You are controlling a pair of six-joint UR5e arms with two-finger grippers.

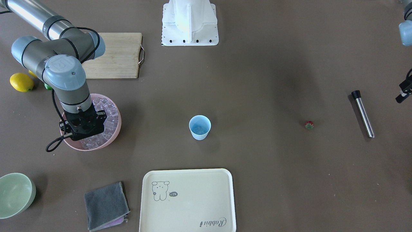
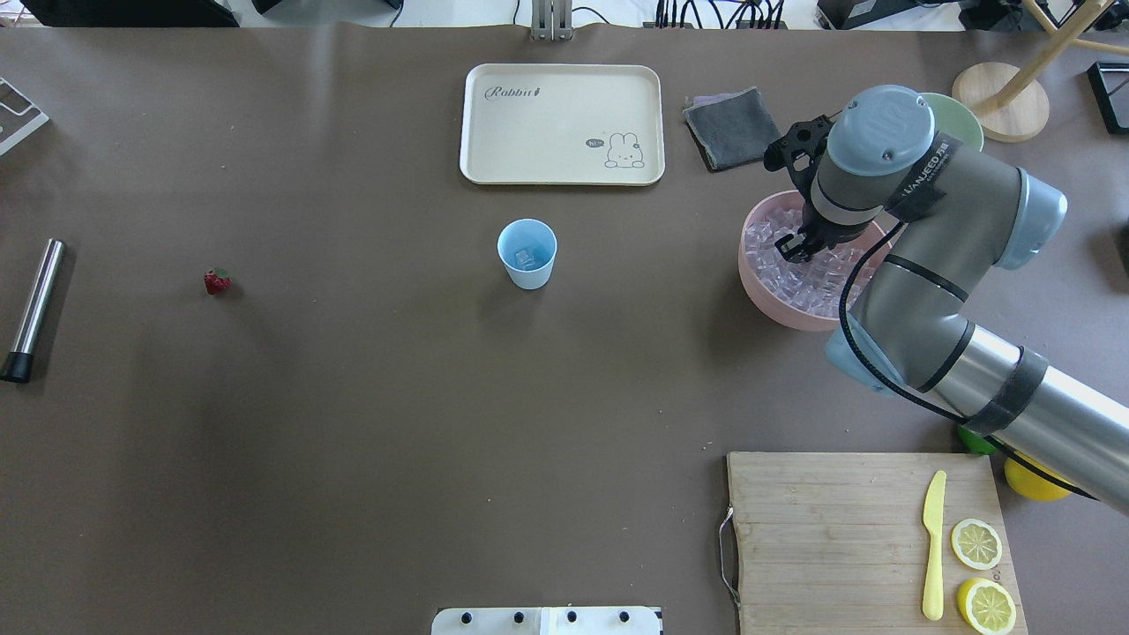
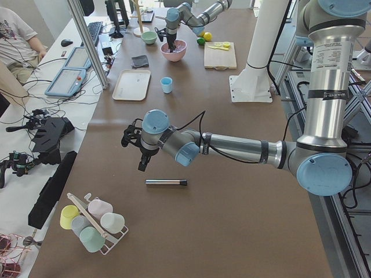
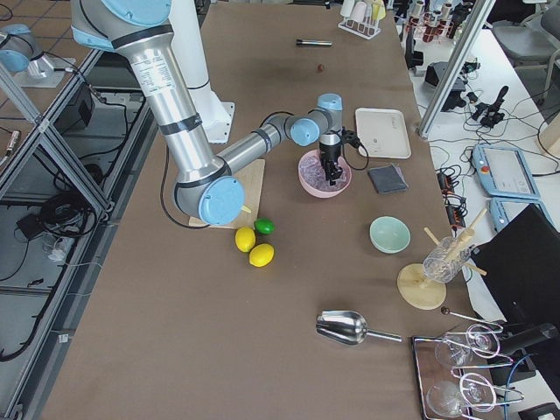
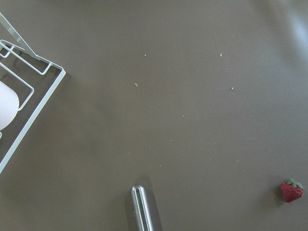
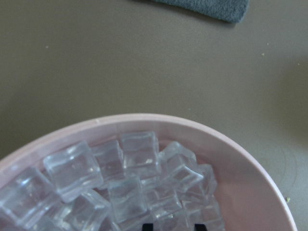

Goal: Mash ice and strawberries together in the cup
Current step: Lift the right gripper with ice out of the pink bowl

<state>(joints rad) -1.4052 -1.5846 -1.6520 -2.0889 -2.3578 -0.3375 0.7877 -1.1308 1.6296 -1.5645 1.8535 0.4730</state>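
Note:
The light blue cup [image 2: 527,254] stands mid-table with one ice cube [image 2: 524,257] in it; it also shows in the front view [image 1: 200,127]. Many clear ice cubes [image 6: 125,192] fill the pink bowl [image 2: 750,282]. My right gripper [image 2: 792,251] reaches down into that bowl, and its fingertips [image 6: 147,226] stand a cube's width apart against one cube. The tiny red strawberry [image 2: 217,281] lies on the table far to the cup's left, also in the left wrist view [image 5: 291,190]. My left gripper [image 1: 404,93] hovers near a steel muddler [image 2: 33,309]; its jaws are wide open.
A cream tray [image 2: 564,123], a grey cloth [image 2: 728,128] and a pale green bowl [image 1: 16,193] lie beyond the cup. A wooden board [image 2: 838,529] holds a yellow knife [image 2: 933,542] and lemon slices. Whole lemons [image 1: 21,82] sit beside it. A wire cup rack [image 5: 19,106] stands near the left gripper.

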